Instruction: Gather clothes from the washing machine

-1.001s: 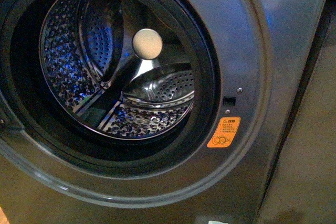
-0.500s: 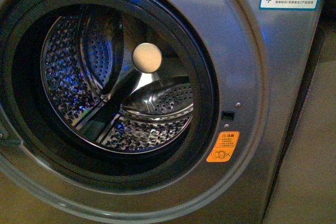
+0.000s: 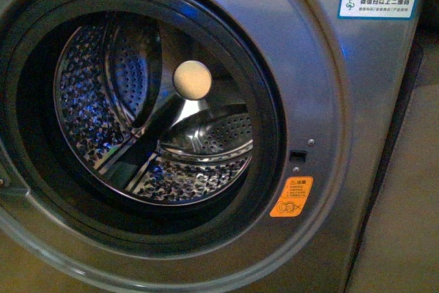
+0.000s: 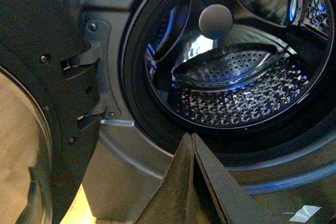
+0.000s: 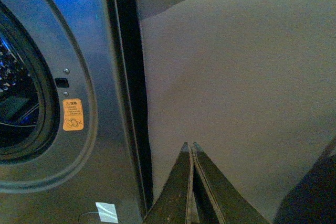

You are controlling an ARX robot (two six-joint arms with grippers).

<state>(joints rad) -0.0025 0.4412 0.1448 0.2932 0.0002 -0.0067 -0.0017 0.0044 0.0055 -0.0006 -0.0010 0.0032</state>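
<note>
The clothes do not show anywhere inside the grey metallic washing machine, whose perforated steel drum looks bare. Soft fabric would likely drape limply, best pinched at a bunched fold. Left gripper and right gripper are both closed, holding nothing.

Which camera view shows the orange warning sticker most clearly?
The front view: the orange warning sticker is near and sharp. The right wrist view shows it smaller and dimmer. The left wrist view does not show it.
</note>
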